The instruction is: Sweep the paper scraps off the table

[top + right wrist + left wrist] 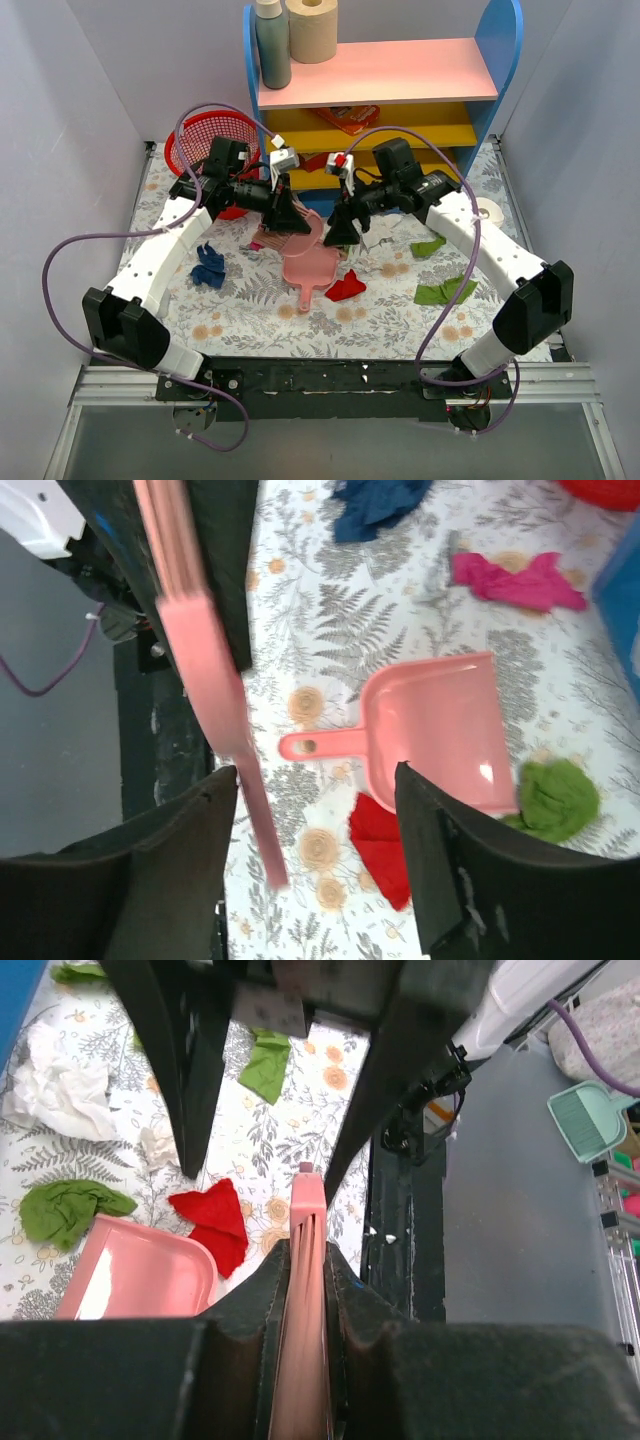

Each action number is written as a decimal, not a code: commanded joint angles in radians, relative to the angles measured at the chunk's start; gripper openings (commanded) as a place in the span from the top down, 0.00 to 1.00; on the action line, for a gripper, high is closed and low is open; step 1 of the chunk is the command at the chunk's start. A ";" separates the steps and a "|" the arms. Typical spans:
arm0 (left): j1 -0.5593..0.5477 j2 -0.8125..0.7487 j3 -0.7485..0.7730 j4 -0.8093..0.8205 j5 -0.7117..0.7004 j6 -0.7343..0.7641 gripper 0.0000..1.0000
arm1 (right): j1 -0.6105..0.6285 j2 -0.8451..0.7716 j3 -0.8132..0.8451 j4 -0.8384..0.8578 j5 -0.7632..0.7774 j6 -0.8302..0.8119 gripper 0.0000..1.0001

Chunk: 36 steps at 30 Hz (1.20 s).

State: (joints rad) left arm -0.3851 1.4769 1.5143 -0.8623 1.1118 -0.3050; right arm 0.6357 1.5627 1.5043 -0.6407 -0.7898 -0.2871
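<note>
Paper scraps [347,288] lie partly hidden; left claw [306,1260] clamps pink brush head, right claw [316,780] open.

Plain pale walls [70,110] are seen on three sides. Against the back one a shelf unit [400,85] is placed, with blue sides, pink and yellow boards.

Grey ferns and peach flowers are printed on the white cloth-covered table [250,320], crumpled paper scraps [347,288] are seen in red, green, dark blue, magenta and white, and a plastic dustpan [303,264] and flat handle [305,1290] are coloured pink.
</note>
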 commanded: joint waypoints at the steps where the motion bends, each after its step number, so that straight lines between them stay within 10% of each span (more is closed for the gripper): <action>1: 0.055 -0.127 -0.106 0.180 0.068 -0.156 1.00 | -0.126 -0.041 -0.044 0.093 -0.109 0.173 0.27; 10: 0.132 -0.171 -0.258 0.508 0.167 -0.580 1.00 | -0.177 -0.044 -0.191 0.256 -0.308 0.335 0.28; 21: 0.138 -0.138 -0.258 0.508 0.198 -0.603 1.00 | -0.209 -0.013 -0.202 0.323 -0.397 0.405 0.33; 27: 0.147 -0.125 -0.243 0.460 0.214 -0.569 1.00 | -0.274 -0.015 -0.199 0.381 -0.471 0.465 0.12; 36: 0.147 -0.092 -0.244 0.519 0.234 -0.626 1.00 | -0.217 -0.012 -0.237 0.446 -0.529 0.522 0.16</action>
State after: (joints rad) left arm -0.2432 1.3769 1.2636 -0.3851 1.3083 -0.8951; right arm 0.3843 1.5551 1.2675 -0.2565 -1.2633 0.2066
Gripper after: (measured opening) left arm 0.101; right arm 0.859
